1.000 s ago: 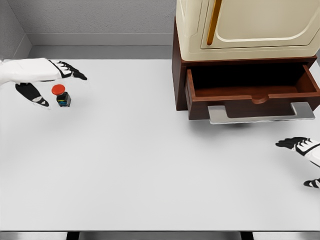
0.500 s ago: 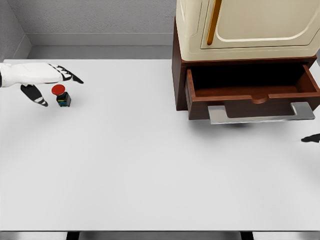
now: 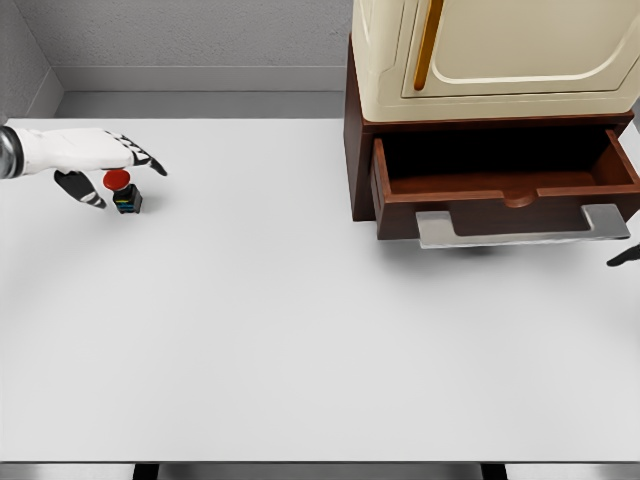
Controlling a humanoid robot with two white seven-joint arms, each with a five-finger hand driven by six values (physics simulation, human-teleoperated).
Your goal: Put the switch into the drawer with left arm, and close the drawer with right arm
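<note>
Surface: a wide white table [image 3: 300, 330] fills most of the frame, with a grey wall along the top edge and a grey strip where the two meet.
My left hand: my left hand [image 3: 95, 160] comes in at the upper left of the frame, white with black fingertips; the fingers are spread, the long ones reaching right above the switch, the thumb [image 3: 82, 189] hanging down just to its left. I grip nothing.
Switch: the switch [image 3: 123, 190] stands upright on the table at the upper left, a red round button on a small dark base, between my thumb and my other fingers; I cannot tell whether any finger touches it. It is well apart from the drawer.
Cabinet: a cream cabinet [image 3: 500, 55] with a brown handle strip sits on a dark wooden base at the upper right.
Drawer: the brown drawer [image 3: 505, 195] is pulled out towards me, with a flat grey handle [image 3: 520, 228] along its front.
My right hand: only a dark fingertip of my right hand [image 3: 626, 257] shows at the right edge, just below the drawer's right corner; I cannot tell how it is held.
</note>
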